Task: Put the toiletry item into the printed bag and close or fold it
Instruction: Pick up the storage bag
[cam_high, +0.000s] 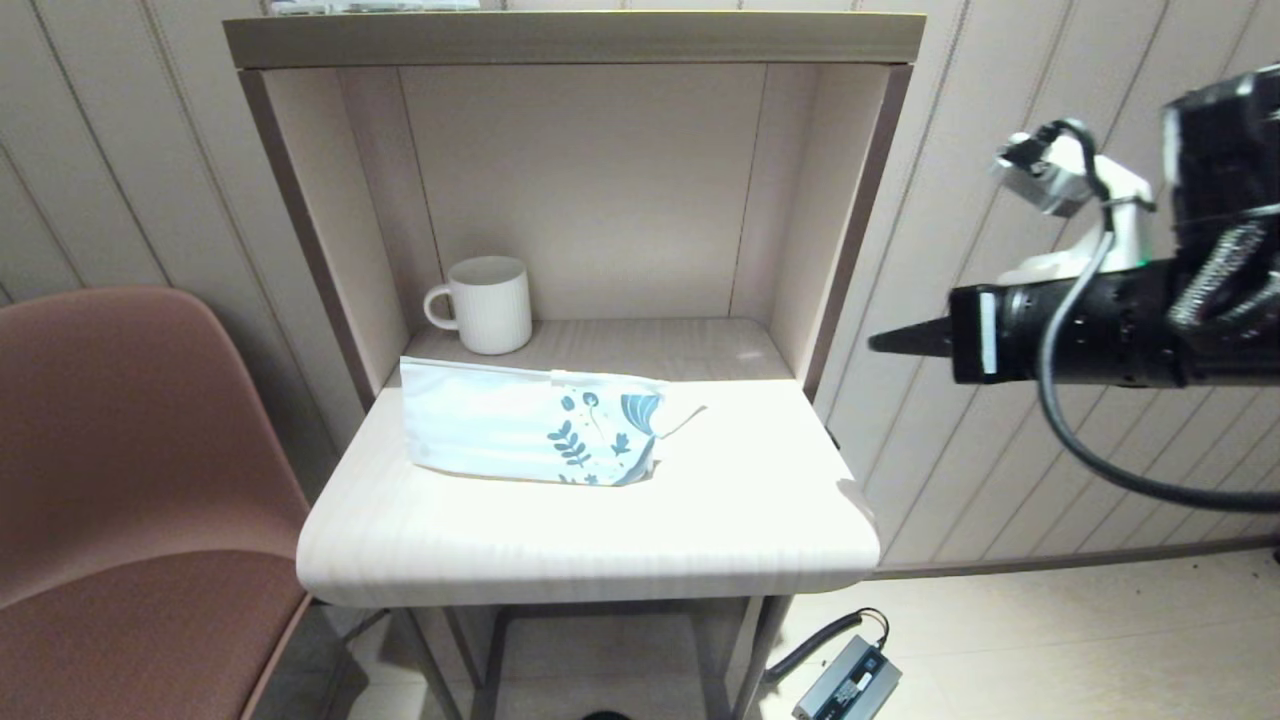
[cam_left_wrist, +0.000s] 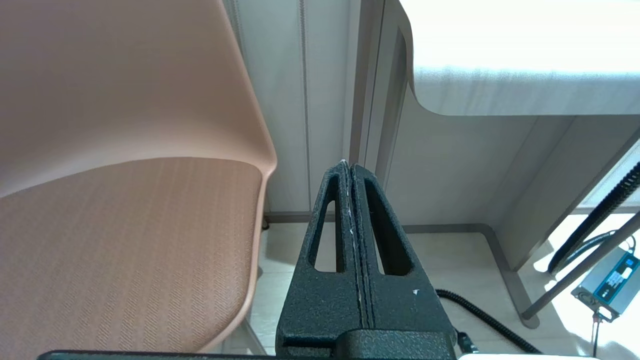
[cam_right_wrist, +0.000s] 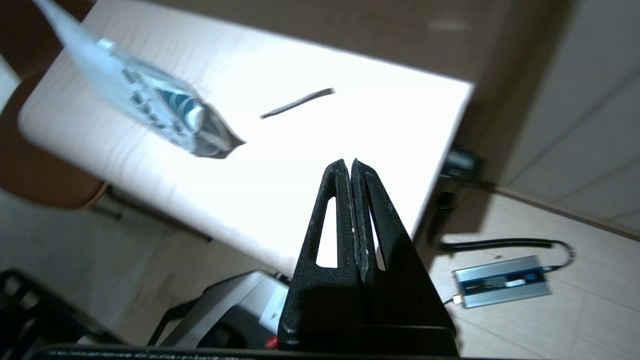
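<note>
The head view shows the whole small table (cam_high: 590, 540) with its back alcove, and on it the printed bag (cam_high: 530, 435), which lies across the table's left half with the leaf and flower prints at its right end. The toiletry item (cam_high: 683, 417) is only a thin pale sliver there, just beside the printed end of the bag at about 3 o'clock from it, and whether it touches the bag I cannot tell. A white ribbed mug (cam_high: 484, 304) stands behind the bag at about 11 o'clock, inside the alcove, and no wrist view shows it. The right wrist view gives the toiletry item (cam_right_wrist: 298, 103) more clearly: a thin flat strip lying alone on the bright table top (cam_right_wrist: 350, 150), with a gap between it and the printed bag (cam_right_wrist: 165, 107). The same view shows a grey power adapter (cam_right_wrist: 502, 281) on the floor, which the head view has at its lower edge (cam_high: 848, 684). The left wrist view shows the pink chair (cam_left_wrist: 125, 225), the underside edge of the table (cam_left_wrist: 500, 95) and the floor; the bag and the strip are not in it. The right gripper (cam_high: 880, 342) is in the air at 3 o'clock from the table, pointing towards it, well apart from the bag; its two fingers (cam_right_wrist: 345, 200) are pressed together and hold nothing. The left gripper (cam_left_wrist: 348, 167) is low beside the chair, fingers also pressed together and empty.
</note>
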